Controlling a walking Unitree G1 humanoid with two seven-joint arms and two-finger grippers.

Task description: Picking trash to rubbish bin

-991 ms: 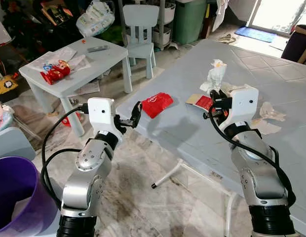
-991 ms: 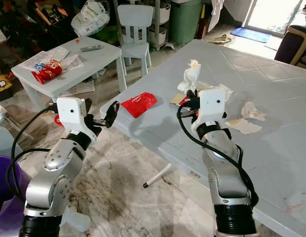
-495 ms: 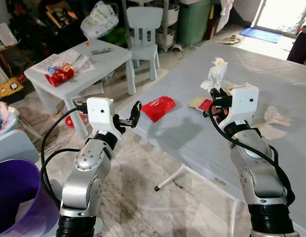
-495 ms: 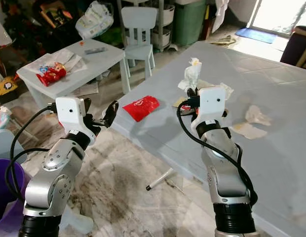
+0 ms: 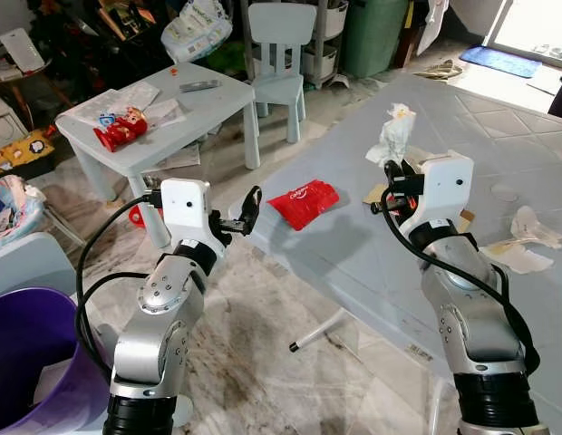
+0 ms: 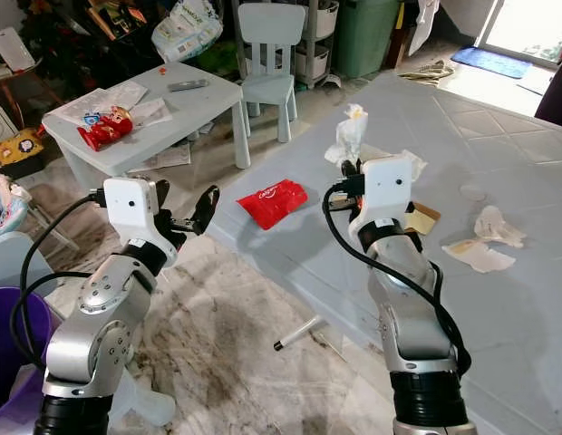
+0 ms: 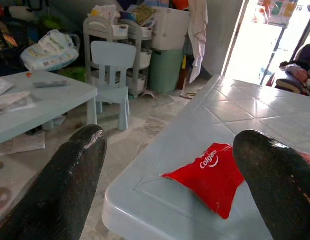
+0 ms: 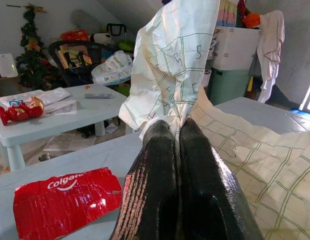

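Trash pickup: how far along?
Done: a piece of white paper is in the bin. In hand: right gripper is shut on crumpled paper. Left: left gripper, open, faces the red Colgate wrapper; paper scraps lie on the table; purple bin waits beside it.

Bright daylight floods from the blown-out doorway [image 7: 255, 45], frames sharp, wrist-view foregrounds softly blurred.

Silver arms, white wrist housings, black cables, black fingers [image 7: 70, 190]

cluttered home, child's chair [image 5: 281, 36], low table [image 5: 163, 109], Christmas tree [image 8: 32, 45]
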